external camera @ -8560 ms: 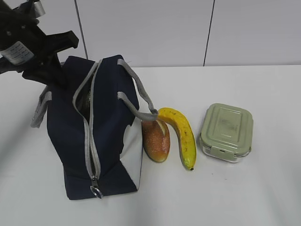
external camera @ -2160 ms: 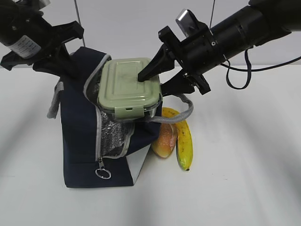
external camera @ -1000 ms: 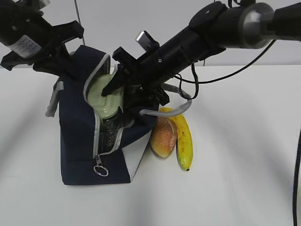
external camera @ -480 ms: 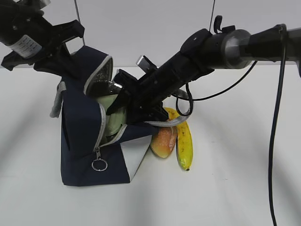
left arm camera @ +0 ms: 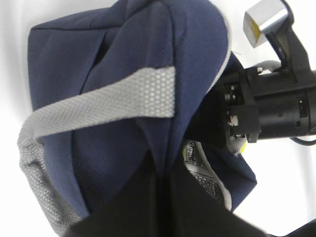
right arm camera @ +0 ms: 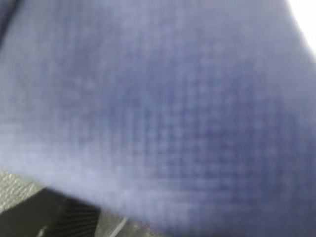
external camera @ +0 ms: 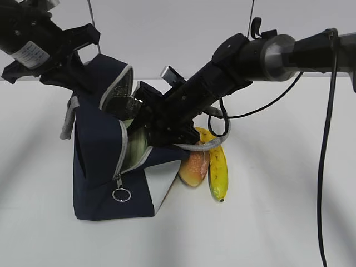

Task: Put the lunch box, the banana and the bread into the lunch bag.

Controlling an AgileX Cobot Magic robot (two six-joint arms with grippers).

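Observation:
The navy lunch bag (external camera: 97, 167) stands at the left with its mouth open. My left gripper (external camera: 78, 78) is shut on the bag's back edge and holds it up; in the left wrist view (left arm camera: 165, 173) the jaws pinch navy fabric. My right gripper (external camera: 146, 125) reaches into the bag's mouth, and its fingertips are hidden inside. A sliver of the sage-green lunch box (external camera: 133, 146) shows inside the opening, under that gripper. The bread (external camera: 193, 165) and the banana (external camera: 218, 169) lie side by side on the table, right of the bag. The right wrist view shows mostly blurred navy fabric (right arm camera: 173, 98).
A grey webbing handle (external camera: 206, 146) loops out over the bread and banana, under my right arm. The metal ring pull (external camera: 121, 194) hangs on the bag's front. White table (external camera: 278, 211) stretches to the right and front. A white wall stands behind.
My right gripper has gone from the right of the bag down into its mouth. The lunch box has gone from the table into the bag, and only a sliver shows. The left gripper has stayed still.

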